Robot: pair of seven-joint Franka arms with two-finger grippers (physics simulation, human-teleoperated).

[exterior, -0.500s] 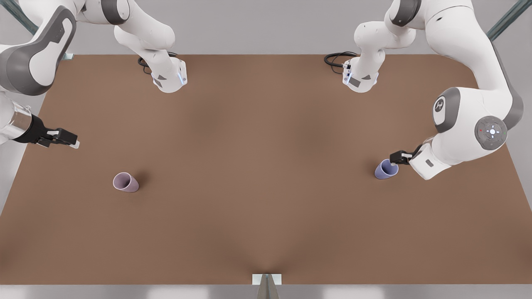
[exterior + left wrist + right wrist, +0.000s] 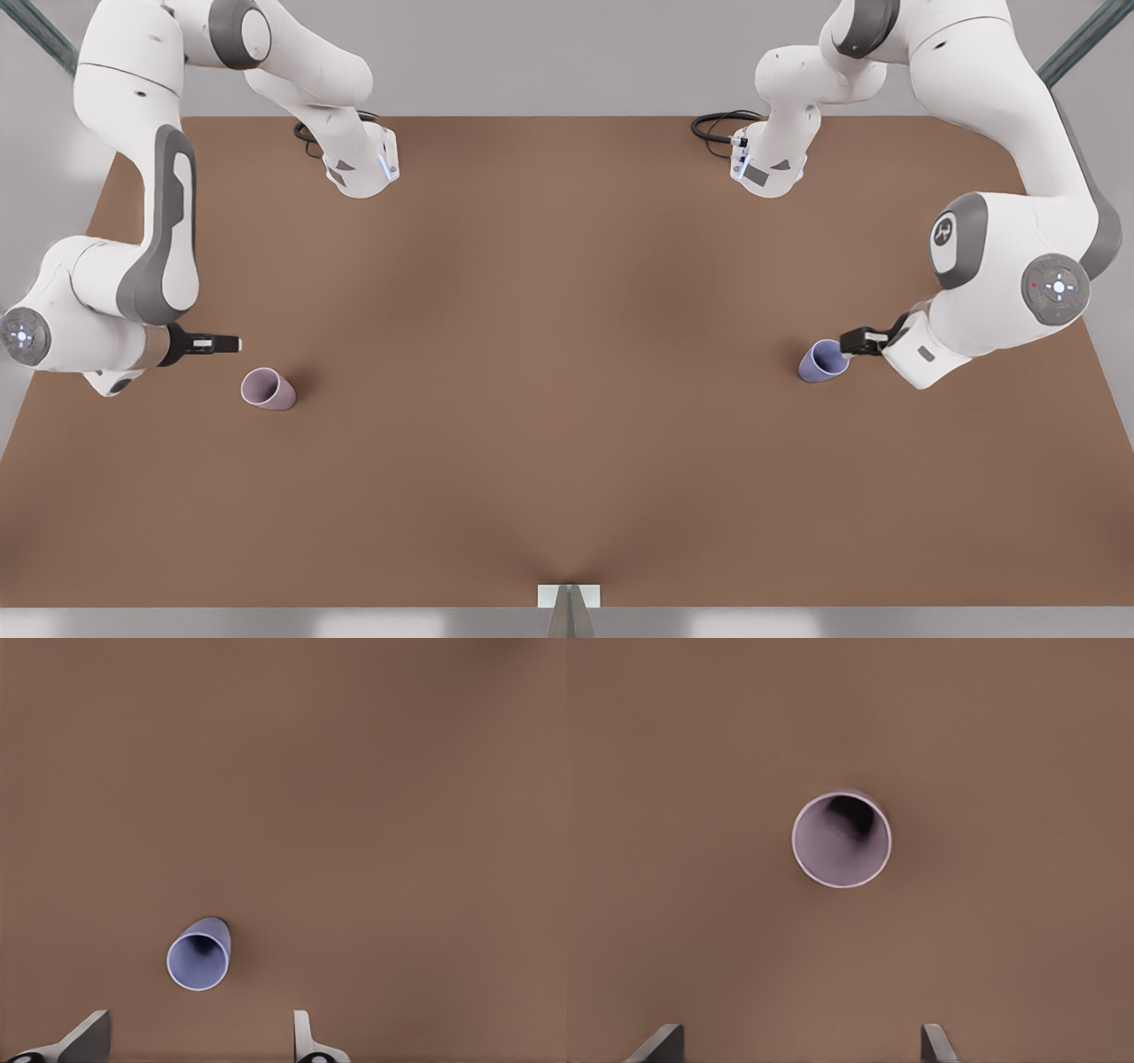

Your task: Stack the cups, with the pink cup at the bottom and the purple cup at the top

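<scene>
Right gripper: on the front view's left, above the table and just up-left of the pink cup, apart from it; its fingers stand wide apart with nothing between them

Pink cup: upright on the table's left half in the front view, mouth up; in the right wrist view the pink cup sits ahead of the two fingertips, roughly centred on the gap between them, not touched

Pink cup, looks: small, tapered, no handle; pale dusty pink-mauve wall, thin lighter rim, inside partly dark with shadow

Table: plain brown top; the two cups stand well apart on it, one toward each side

Purple cup: upright on the table's right half in the front view, mouth up; in the left wrist view the purple cup lies near the fingertips, roughly centred on the gap between them, clear of both

Purple cup, looks: same size and shape as the other; blue-violet periwinkle, pale rim, inside darker toward the bottom

Left gripper: on the front view's right, just beside the purple cup's upper right rim; whether it touches the rim I cannot tell; its fingers are spread wide and hold nothing
</scene>
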